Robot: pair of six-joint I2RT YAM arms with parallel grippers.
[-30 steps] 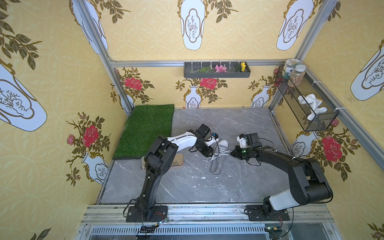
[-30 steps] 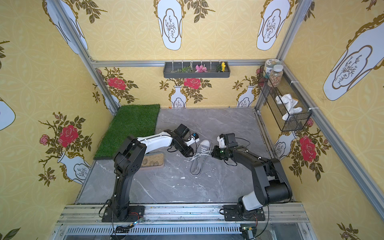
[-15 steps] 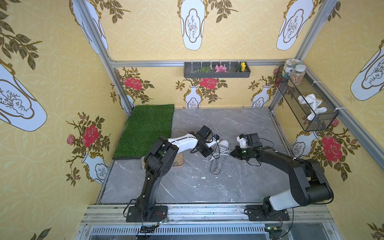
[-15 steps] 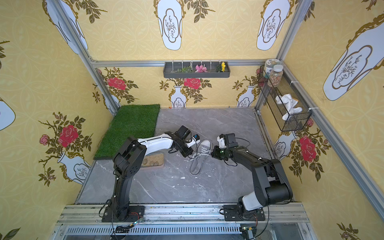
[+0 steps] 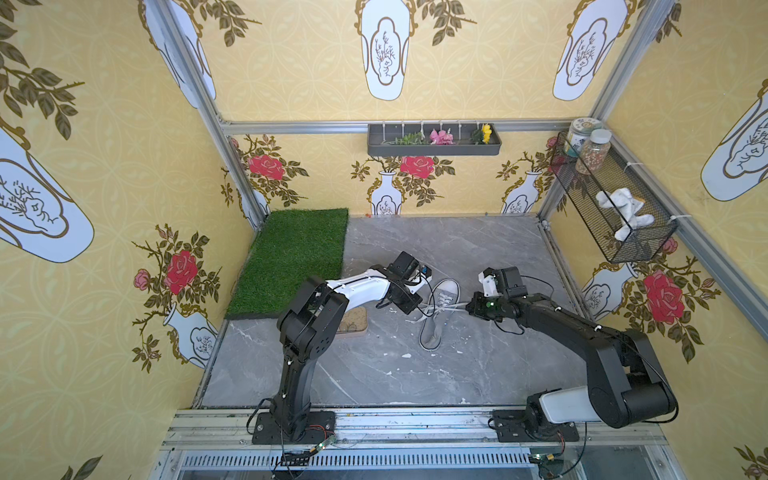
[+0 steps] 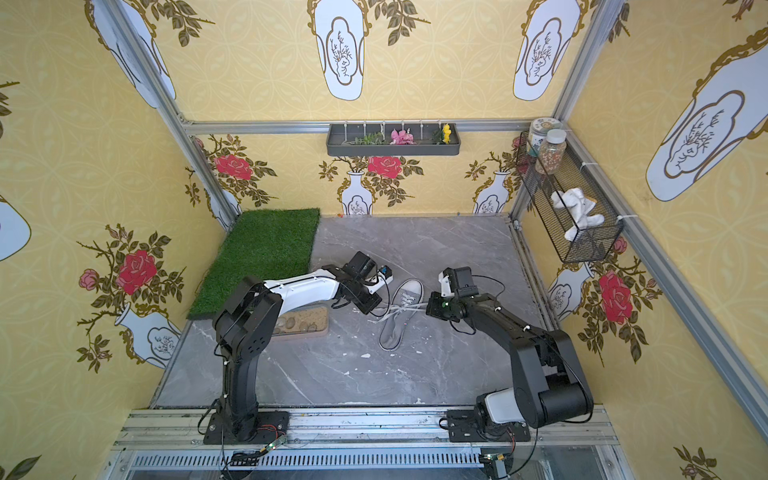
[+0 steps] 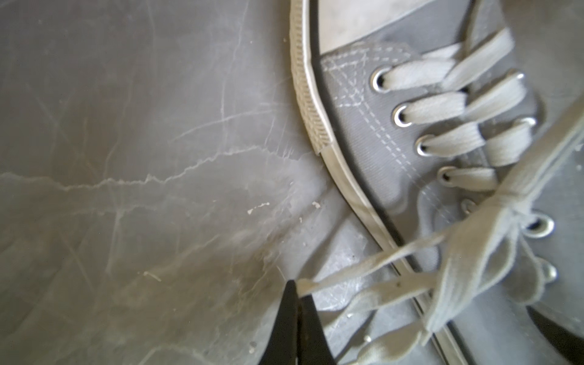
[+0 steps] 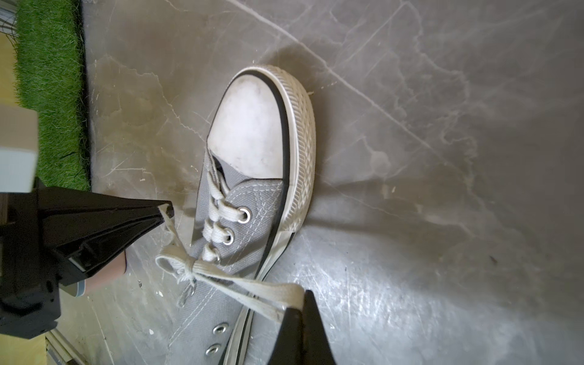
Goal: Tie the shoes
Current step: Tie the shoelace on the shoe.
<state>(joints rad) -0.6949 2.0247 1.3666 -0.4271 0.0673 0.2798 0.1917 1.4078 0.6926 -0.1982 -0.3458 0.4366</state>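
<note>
The shoes show as one grey sneaker (image 5: 433, 328) (image 6: 395, 328) with a white toe cap, lying mid-floor in both top views. Its pale laces (image 8: 221, 278) are crossed into a knot (image 8: 190, 268) over the tongue. My left gripper (image 7: 297, 284) (image 5: 412, 309) (image 6: 376, 308) sits beside the shoe, shut on a thin lace strand (image 7: 363, 262) at its very tips. On the opposite side my right gripper (image 8: 302, 298) (image 5: 468, 308) (image 6: 429, 308) is shut on a folded lace loop (image 8: 278, 294). Both strands run taut from the knot. The left gripper's fingers (image 8: 132, 215) also show in the right wrist view.
A tan tray of pebbles (image 5: 353, 323) (image 6: 305, 321) lies by the left arm. A green grass mat (image 5: 291, 257) covers the far left corner. A wire basket (image 5: 615, 208) and a flower shelf (image 5: 432, 141) hang on the walls. White crumbs (image 5: 406, 355) dot the grey floor.
My left gripper has closed on the lace strand beside the shoe and risen slightly. The right gripper has stayed shut on its loop, nearly in place.
</note>
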